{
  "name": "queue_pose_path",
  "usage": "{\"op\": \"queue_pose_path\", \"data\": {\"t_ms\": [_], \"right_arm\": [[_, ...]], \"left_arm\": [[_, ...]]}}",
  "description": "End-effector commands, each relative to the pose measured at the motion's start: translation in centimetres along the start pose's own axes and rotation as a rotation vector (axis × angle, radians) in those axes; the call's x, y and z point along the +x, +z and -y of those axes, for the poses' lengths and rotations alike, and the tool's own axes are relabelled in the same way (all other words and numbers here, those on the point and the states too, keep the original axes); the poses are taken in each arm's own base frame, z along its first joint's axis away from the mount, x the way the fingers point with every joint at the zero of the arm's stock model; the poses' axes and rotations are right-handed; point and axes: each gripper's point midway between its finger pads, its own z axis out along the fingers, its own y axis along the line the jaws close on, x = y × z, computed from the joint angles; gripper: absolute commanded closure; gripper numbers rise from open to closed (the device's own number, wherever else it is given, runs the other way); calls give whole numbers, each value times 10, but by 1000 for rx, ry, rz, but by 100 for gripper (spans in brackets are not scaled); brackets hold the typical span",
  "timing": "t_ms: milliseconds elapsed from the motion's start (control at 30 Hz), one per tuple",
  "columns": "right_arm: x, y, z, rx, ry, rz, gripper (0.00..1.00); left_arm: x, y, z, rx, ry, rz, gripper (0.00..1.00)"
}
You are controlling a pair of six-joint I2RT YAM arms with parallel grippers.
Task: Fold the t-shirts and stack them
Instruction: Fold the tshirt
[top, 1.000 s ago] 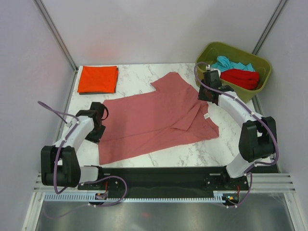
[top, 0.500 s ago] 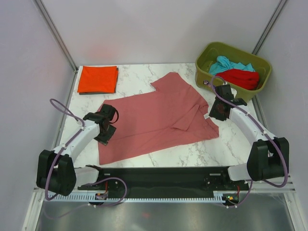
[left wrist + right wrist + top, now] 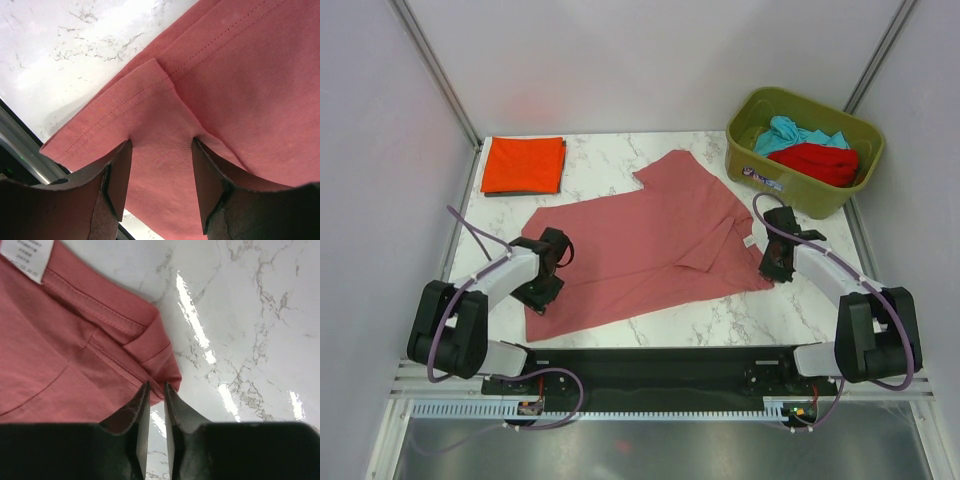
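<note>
Pre-fold grasping: the left gripper is straddling, jaws spread, the 8 o'clock hem of the pink shirt — likely closing next — while the right gripper is closing on its 4 o'clock corner.

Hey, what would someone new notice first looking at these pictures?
A dusty pink t-shirt sprawls across the middle of the marble table, the left gripper straddling its near-left hem and the right gripper at its right corner. A folded orange-red t-shirt lies far left; an olive-green bin far right holds a teal shirt and a red shirt.
</note>
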Motion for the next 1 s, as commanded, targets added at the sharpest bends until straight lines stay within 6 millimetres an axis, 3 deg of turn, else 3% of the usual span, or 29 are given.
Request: {"op": "queue_pose_path", "data": {"t_ms": [0, 67, 167, 300, 533, 700, 800, 833, 900, 967], "right_arm": [[-4, 10, 11, 59, 41, 40, 77], [0, 17, 13, 76, 53, 34, 89], [5, 17, 19, 89, 88, 45, 100], [9, 8, 32, 116, 153, 92, 100], [27, 7, 33, 91, 196, 64, 100], [3, -19, 26, 48, 213, 124, 93], [-23, -46, -4, -83, 227, 187, 73], [-25, -54, -19, -132, 208, 202, 64], [-36, -67, -53, -263, 234, 226, 57], [-29, -69, -80, -362, 232, 201, 49]], "left_arm": [[-8, 20, -11, -90, -27, 82, 40], [-7, 22, -9, -110, -6, 77, 40], [-9, 26, -9, -135, -2, 86, 40], [-18, 29, -12, -176, -18, 119, 39], [-23, 27, -10, -186, -11, 136, 39], [-38, -4, 9, -44, 17, 149, 38], [-52, -34, 28, 77, 41, 160, 33], [-56, -55, 41, 161, 73, 145, 30], [-60, -75, 55, 239, 124, 135, 28], [-69, -102, 70, 327, 199, 145, 28]]}}
